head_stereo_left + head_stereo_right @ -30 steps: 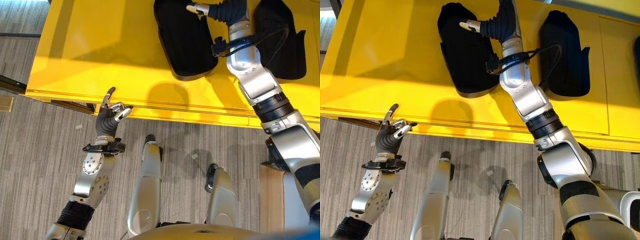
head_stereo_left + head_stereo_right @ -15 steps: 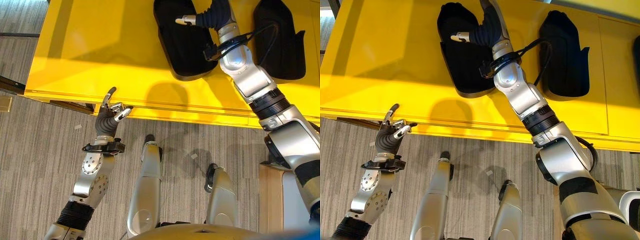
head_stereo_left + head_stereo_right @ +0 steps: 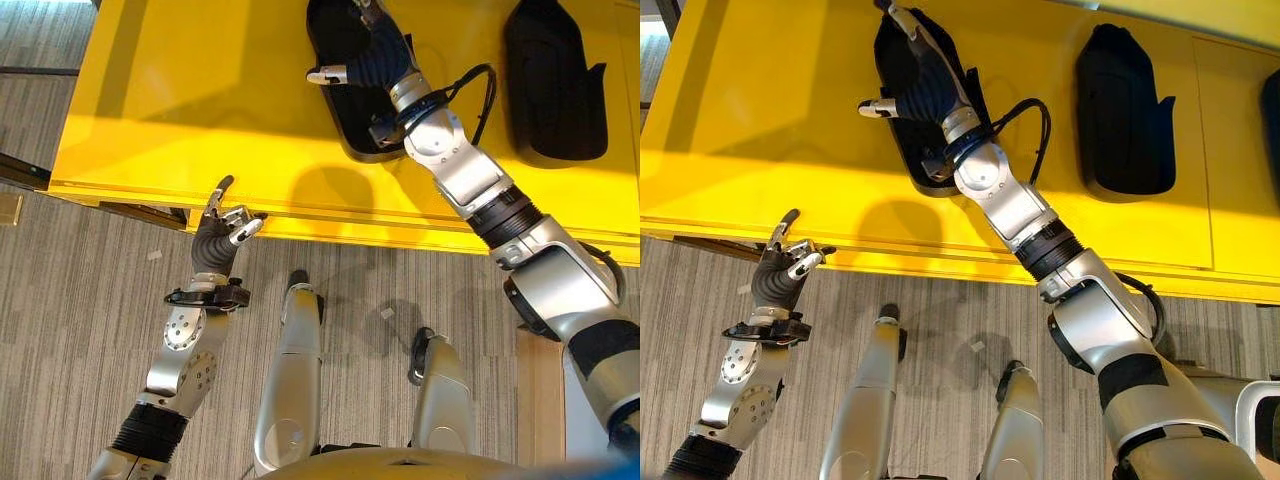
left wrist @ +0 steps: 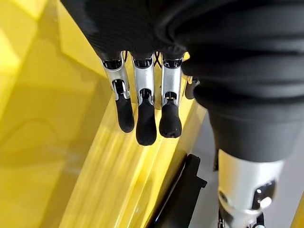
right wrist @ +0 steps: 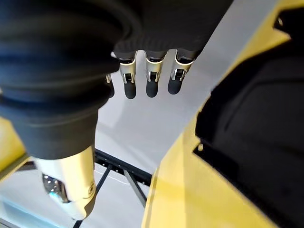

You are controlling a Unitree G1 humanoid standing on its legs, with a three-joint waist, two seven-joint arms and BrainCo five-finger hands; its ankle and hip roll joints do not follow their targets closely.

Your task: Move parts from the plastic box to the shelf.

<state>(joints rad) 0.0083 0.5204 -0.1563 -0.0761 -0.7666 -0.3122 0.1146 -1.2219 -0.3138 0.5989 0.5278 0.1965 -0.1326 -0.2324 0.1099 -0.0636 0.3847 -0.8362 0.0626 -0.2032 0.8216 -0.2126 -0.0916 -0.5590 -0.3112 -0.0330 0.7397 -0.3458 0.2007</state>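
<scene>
Two black moulded parts lie on the yellow shelf surface (image 3: pixel 200 100). My right hand (image 3: pixel 372 55) hovers over the left black part (image 3: pixel 348 122), fingers straight and thumb spread, holding nothing. The right wrist view has its fingers (image 5: pixel 152 80) straight, with that black part (image 5: pixel 256 123) beside them on the yellow surface (image 5: pixel 190 190). The second black part (image 3: pixel 555 80) lies further right, apart from the arm. My left hand (image 3: pixel 220 228) is at the shelf's front edge, fingers (image 4: pixel 145 123) relaxed and empty.
The yellow surface's front edge (image 3: pixel 330 228) runs across the view, with grey carpet floor (image 3: pixel 80 320) below it. A light wooden block (image 3: pixel 540 390) stands on the floor at lower right. A dark frame bar (image 3: pixel 20 168) shows under the shelf's left end.
My right arm has swung left across the shelf, from between the two black parts to over the left one. The right part is now uncovered. The left hand has stayed put.
</scene>
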